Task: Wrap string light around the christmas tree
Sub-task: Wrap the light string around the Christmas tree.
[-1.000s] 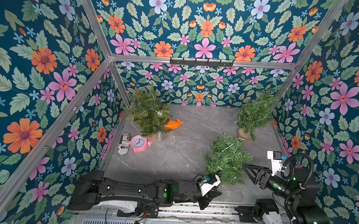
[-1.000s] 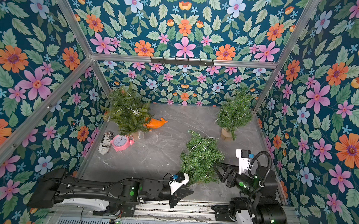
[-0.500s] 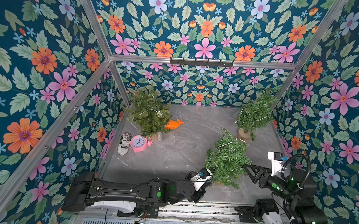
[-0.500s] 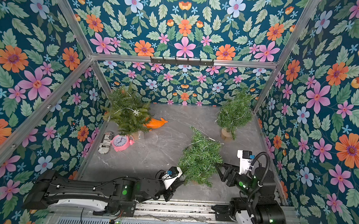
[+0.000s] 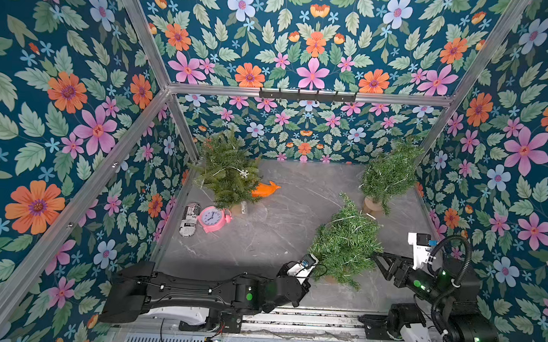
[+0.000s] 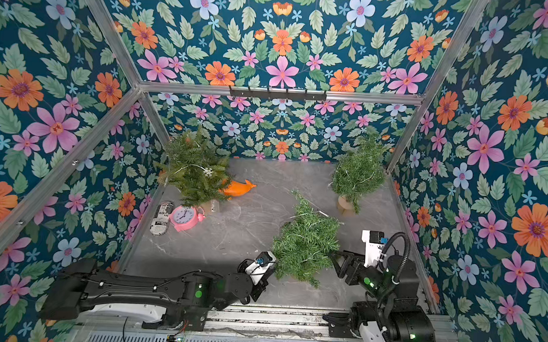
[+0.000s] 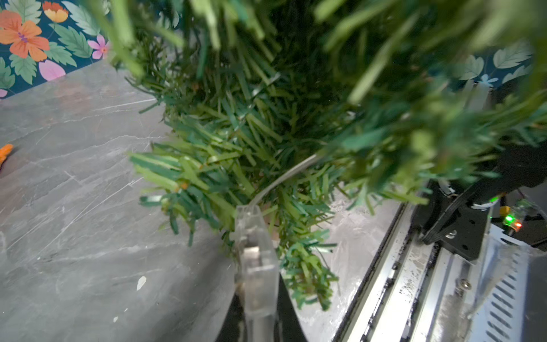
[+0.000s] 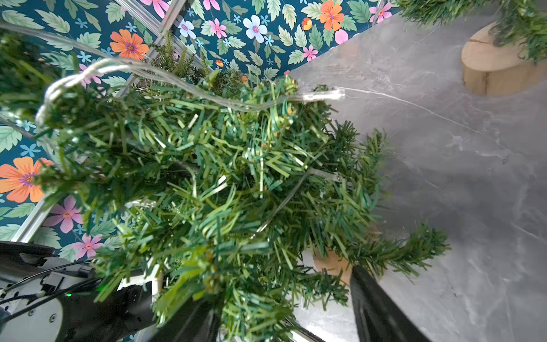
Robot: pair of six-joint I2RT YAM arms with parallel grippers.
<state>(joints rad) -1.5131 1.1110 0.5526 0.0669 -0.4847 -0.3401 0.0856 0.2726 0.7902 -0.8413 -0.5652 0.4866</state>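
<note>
The christmas tree (image 5: 346, 243) (image 6: 306, 241) stands near the table's front, right of centre, in both top views. A clear string light (image 8: 177, 84) loops over its upper branches, with a small bulb (image 8: 322, 96) at one end. My left gripper (image 7: 256, 266) is at the tree's lower left side (image 5: 312, 265). It is shut on a clear plastic piece of the string light, whose wire (image 7: 284, 177) runs up into the branches. My right gripper (image 5: 374, 256) reaches in from the right, its black fingers (image 8: 376, 308) wide apart with low branches between them. The wooden foot (image 8: 330, 263) shows.
Two more trees with lights stand at the back left (image 5: 227, 172) and back right (image 5: 390, 171), the latter on a wooden disc (image 5: 372, 206). An orange toy (image 5: 265, 189), a pink alarm clock (image 5: 214, 219) and a printed can (image 5: 190, 219) lie left. A metal rail (image 5: 307, 312) runs along the front.
My left gripper has moved left and back from the front edge to the tree's lower left side, still shut. The tree has shifted slightly. The right arm has hardly moved.
</note>
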